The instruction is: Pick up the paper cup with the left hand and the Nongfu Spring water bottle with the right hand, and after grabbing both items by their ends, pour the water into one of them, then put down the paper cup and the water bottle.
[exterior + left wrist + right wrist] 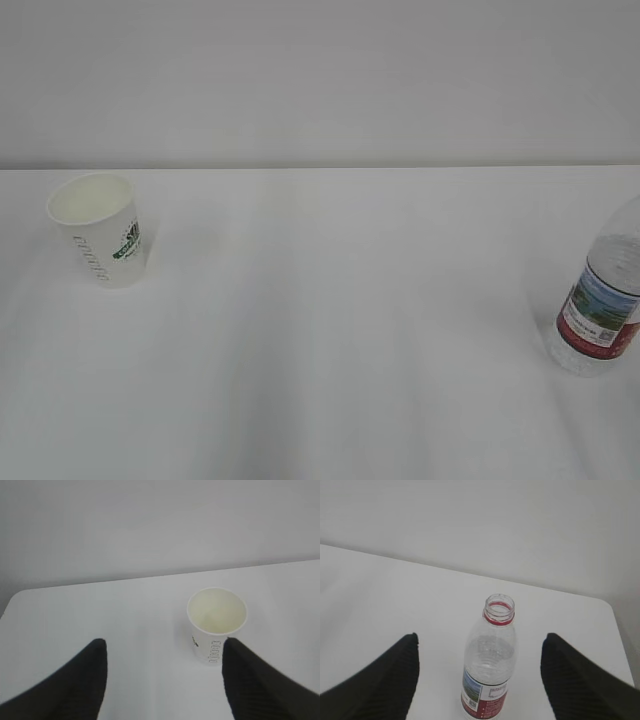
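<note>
A white paper cup (97, 228) with a green logo stands upright at the bench's (330, 330) left; a clear, uncapped, red-labelled water bottle (603, 305) stands far right. Both hands' fingers (95, 667) (405, 665) gape open, holding nothing.

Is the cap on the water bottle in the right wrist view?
No, the water bottle stands uncapped: its round mouth is open above the red neck ring, and no cap is visible.
</note>
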Available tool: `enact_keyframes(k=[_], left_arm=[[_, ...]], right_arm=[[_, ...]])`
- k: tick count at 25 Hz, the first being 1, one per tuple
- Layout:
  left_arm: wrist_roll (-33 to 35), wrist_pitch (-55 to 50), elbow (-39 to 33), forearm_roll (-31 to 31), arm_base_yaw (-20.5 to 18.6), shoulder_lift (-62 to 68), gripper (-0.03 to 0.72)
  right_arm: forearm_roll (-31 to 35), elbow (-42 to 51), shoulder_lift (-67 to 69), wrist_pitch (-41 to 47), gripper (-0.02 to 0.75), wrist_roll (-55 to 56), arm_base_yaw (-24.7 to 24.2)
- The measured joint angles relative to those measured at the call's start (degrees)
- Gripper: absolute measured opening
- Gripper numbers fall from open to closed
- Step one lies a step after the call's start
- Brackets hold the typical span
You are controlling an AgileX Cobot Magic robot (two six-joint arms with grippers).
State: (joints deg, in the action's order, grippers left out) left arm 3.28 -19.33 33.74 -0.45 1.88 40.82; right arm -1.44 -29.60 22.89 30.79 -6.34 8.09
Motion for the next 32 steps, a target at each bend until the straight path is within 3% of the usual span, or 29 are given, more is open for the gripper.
enact_keyframes(k=[14,24,32], left_arm=[[0.0,4.62,0.0,2.91,0.0,13.66,0.516],[0.0,11.36,0.0,3.44,0.0,14.45,0.508],[0.0,14.04,0.0,0.45,0.0,14.91,0.496]], right_arm=[[-1.06,0.0,0.0,-5.93,0.568,-0.1,0.0],[-2.96,0.0,1.0,-10.76,0.568,-0.1,0.0],[-3.35,0.0,6.55,-12.12,0.568,-0.1,0.0]])
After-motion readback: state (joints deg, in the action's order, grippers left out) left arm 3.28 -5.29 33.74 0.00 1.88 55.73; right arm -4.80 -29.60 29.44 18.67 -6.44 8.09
